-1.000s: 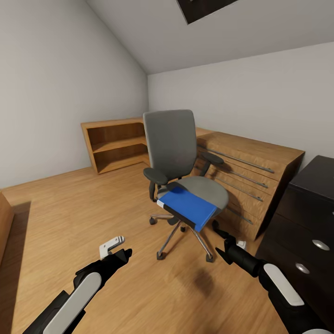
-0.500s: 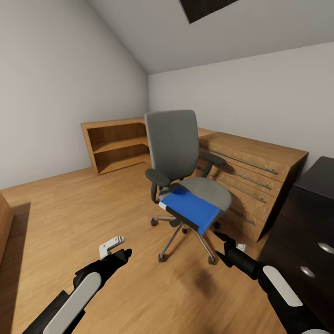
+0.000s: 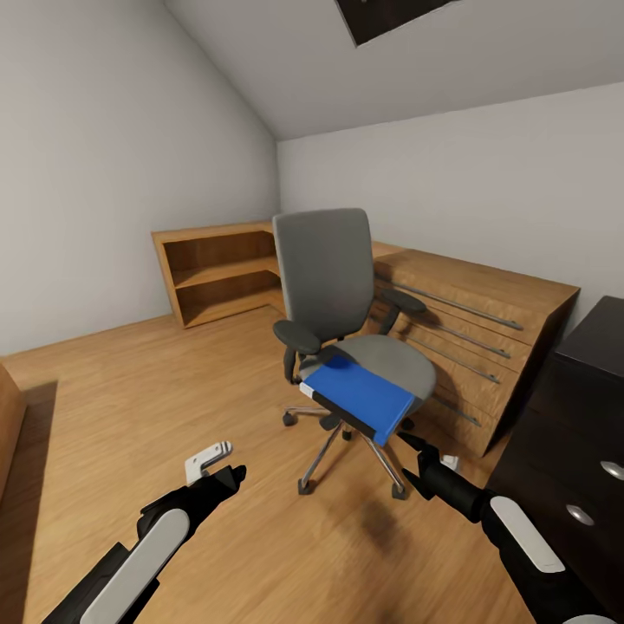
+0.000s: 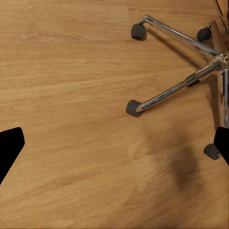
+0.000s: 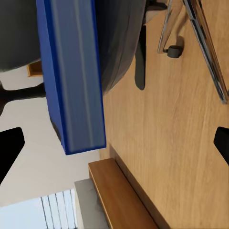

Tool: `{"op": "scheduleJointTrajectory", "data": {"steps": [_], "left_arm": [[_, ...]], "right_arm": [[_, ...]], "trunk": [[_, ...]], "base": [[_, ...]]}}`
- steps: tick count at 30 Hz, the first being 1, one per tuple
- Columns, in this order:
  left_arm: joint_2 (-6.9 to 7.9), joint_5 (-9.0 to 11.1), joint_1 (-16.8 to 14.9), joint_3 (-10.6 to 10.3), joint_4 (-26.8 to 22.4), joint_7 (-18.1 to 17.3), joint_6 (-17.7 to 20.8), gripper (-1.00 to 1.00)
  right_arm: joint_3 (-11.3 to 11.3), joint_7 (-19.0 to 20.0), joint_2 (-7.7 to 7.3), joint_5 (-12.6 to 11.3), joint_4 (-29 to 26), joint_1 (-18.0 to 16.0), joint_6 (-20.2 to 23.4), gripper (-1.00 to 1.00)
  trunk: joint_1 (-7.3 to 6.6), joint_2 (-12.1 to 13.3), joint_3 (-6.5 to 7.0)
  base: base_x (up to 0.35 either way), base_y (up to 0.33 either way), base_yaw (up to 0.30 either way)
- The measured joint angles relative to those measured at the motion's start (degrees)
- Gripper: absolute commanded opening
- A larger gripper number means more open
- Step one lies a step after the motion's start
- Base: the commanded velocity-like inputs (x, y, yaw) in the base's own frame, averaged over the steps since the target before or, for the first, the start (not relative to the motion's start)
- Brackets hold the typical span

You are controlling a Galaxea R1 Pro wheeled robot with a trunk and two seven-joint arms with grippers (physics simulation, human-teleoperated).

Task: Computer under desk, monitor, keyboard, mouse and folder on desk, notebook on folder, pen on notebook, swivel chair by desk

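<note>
One swivel chair (image 3: pixel 334 286), one folder (image 3: pixel 362 397) on its seat.
Two hands (image 3: pixel 227 472) (image 3: pixel 411 440) at 7 and 5 o'clock, both spread wide, holding nothing.

attic bedroom corner with wooden furniture

pale grey walls (image 3: pixel 104 156) meet under a sloped ceiling (image 3: pixel 416 61) with a dark skylight opening (image 3: pixel 390 13) at the top edge. light wood plank floor (image 3: pixel 130 399) runs throughout, glossy and evenly lit. an open wooden bookshelf (image 3: pixel 217 270) with two shelves stands in the far corner, and a long light wooden drawer chest (image 3: pixel 468 334) with thin metal handles sits along the right wall. part of another wooden piece (image 3: pixel 9 425) shows at the left edge.
</note>
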Motion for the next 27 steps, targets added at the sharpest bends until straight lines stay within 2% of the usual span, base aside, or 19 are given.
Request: {"op": "scheduleJointTrajectory", "data": {"steps": [2, 6, 12, 21, 27], "left_arm": [[-0.03, 0.0, 0.0, 0.0, 0.1, 0.0, 0.0, 1.00], [-0.06, 0.0, 0.0, 0.0, 0.1, 0.0, 0.0, 1.00], [-0.07, 0.0, 0.0, 0.0, 0.1, 0.0, 0.0, 1.00], [-0.07, 0.0, 0.0, 0.0, 0.1, -0.3, 0.0, 1.00], [-0.07, 0.0, 0.0, 0.0, 0.1, -0.3, -0.1, 1.00]], "right_arm": [[0.0, 0.0, -0.01, 0.0, 0.0, 0.0, 0.0, 1.00], [0.0, 0.0, -0.02, 0.0, 0.0, 0.0, 0.0, 1.00], [0.0, 0.0, -0.02, 0.0, 0.0, 0.0, 0.1, 1.00], [0.0, 0.0, -0.02, 0.0, 0.0, 0.0, 0.1, 1.00], [0.0, 0.0, -0.02, 0.1, 0.0, 0.0, 0.1, 1.00]], "trunk": [[-0.44, 0.8, 0.36], [-0.45, 0.8, 0.36], [-1.76, 3.2, 1.44], [-1.76, 3.2, 1.44], [-1.78, 3.2, 1.44]], "base": [[0.000, 0.000, 0.000], [0.000, 0.000, 0.000], [0.000, 0.000, 0.000], [0.004, 0.003, 0.000], [0.130, 0.113, 0.000]]}}
